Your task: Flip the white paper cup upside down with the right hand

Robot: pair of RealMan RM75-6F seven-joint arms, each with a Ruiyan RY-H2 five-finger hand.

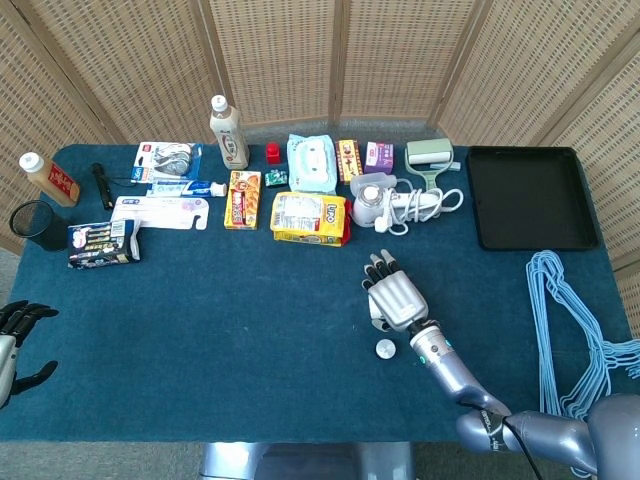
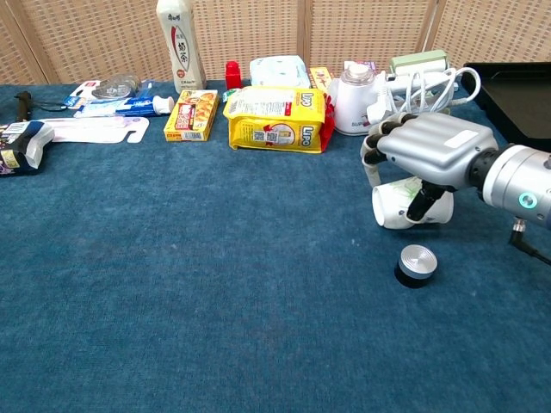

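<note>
The right hand (image 2: pixel 428 155) grasps the cup (image 2: pixel 405 206), which lies on its side on the tabletop (image 2: pixel 215 284) near a small metal cap (image 2: pixel 416 264). The left hand (image 1: pixel 14 335) hangs released at the tabletop's left edge.

A blue-carpeted table (image 1: pixel 230 300) carries a back row of goods: a white bottle (image 1: pixel 228 132), a yellow snack bag (image 1: pixel 309 217), a wipes pack (image 1: pixel 311 163) and a white kettle (image 1: pixel 372 201). A black tray (image 1: pixel 530 197) and blue hangers (image 1: pixel 565 320) lie right. Nearer, the white paper cup (image 2: pixel 405 204) lies on its side beside a small round cap (image 2: pixel 416 263).
</note>
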